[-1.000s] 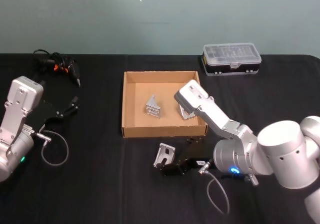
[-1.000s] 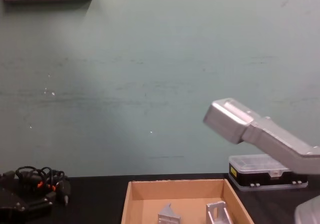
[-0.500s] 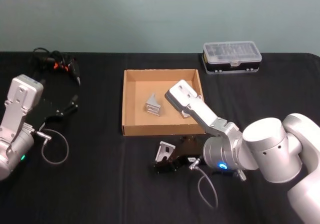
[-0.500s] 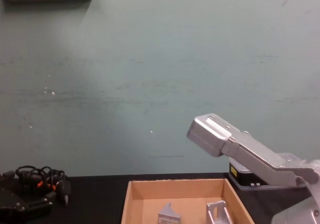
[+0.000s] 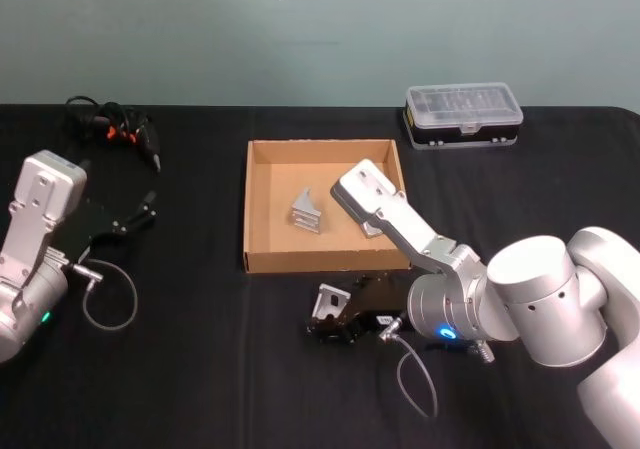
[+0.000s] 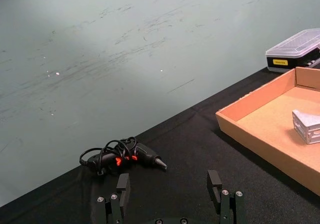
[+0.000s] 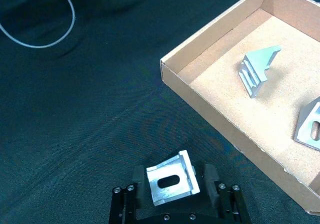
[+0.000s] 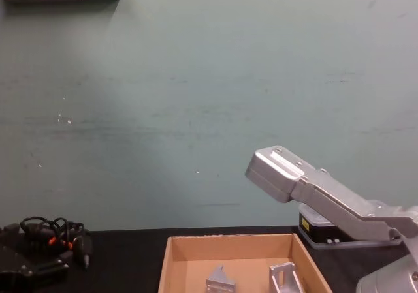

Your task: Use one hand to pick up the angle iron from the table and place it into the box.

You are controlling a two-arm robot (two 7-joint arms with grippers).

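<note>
Right tool (image 5: 335,324) closing on the iron (image 5: 328,304), which sits on the bench just below the box's front wall in the head view.

The black bench (image 5: 200,389) spans the head view from edge to edge. The right arm (image 5: 540,314) comes in from the lower right and bends over the box's right side. Its tool is low at centre bottom. In the right wrist view the fingers (image 7: 139,178) stand on both sides of the iron (image 7: 172,184), which lies with its slotted face up. The tan box (image 5: 320,261) lies at centre and holds two more irons (image 7: 256,69), well apart from each other. A case (image 5: 463,116) is at upper right and cables (image 5: 110,129) at upper left. The left tool (image 6: 170,181) is parked at mid left with its fingers apart, holding nothing.
</note>
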